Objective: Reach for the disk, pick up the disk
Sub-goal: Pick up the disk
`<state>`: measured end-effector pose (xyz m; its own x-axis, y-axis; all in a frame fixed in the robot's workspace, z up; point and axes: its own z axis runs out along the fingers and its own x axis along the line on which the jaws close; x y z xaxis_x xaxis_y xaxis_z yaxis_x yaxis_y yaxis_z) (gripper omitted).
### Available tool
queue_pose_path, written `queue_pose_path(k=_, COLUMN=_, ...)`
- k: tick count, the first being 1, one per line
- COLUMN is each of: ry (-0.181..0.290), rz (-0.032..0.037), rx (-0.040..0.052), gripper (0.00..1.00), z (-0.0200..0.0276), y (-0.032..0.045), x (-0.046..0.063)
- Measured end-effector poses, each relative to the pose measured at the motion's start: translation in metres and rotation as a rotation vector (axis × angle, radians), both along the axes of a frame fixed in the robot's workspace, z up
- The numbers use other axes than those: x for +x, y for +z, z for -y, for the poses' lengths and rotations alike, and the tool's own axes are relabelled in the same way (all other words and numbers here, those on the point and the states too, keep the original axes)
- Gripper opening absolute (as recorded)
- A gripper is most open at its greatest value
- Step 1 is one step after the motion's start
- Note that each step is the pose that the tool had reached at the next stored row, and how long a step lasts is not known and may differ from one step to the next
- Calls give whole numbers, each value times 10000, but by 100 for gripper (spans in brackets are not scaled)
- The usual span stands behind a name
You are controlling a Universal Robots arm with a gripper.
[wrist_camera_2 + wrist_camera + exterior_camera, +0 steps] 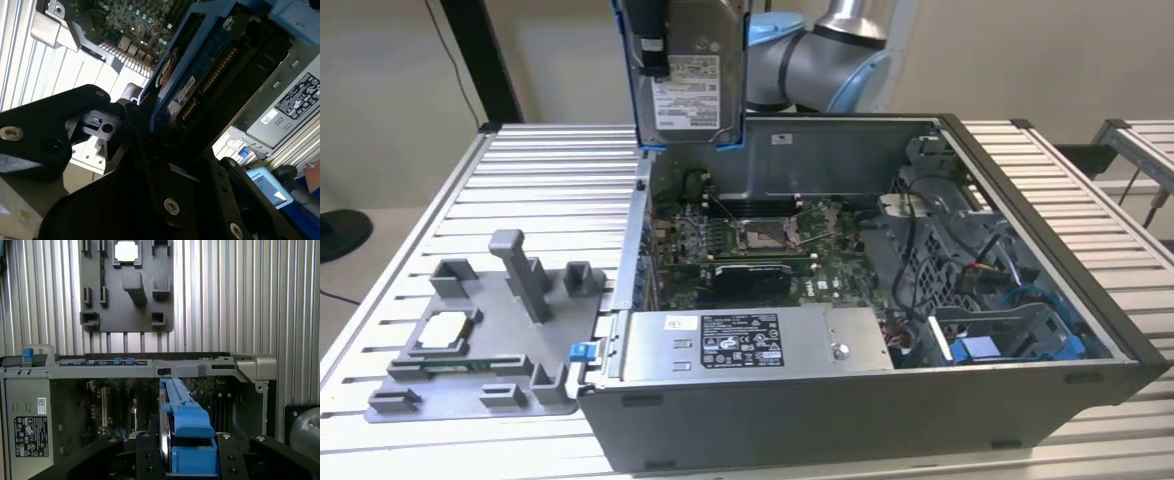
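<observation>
One disk (687, 100) hangs upright over the open computer case (854, 420), gripper (187, 460) clamped on its blue-bracketed edge, well above the motherboard (707, 240).

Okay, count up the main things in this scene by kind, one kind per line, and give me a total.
disk, held upright above the case: 1
computer case, open: 1
silver labelled box inside the case: 1
grey fixture beside the case: 1
robot arm: 1
Total: 5
</observation>
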<state>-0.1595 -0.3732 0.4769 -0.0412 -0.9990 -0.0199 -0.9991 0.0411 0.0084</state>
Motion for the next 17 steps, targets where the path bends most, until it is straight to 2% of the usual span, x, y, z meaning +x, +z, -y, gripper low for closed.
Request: queue_pose_path(k=17, ry=-1, rz=0, rx=0, gripper=0, z=0, y=0, x=519)
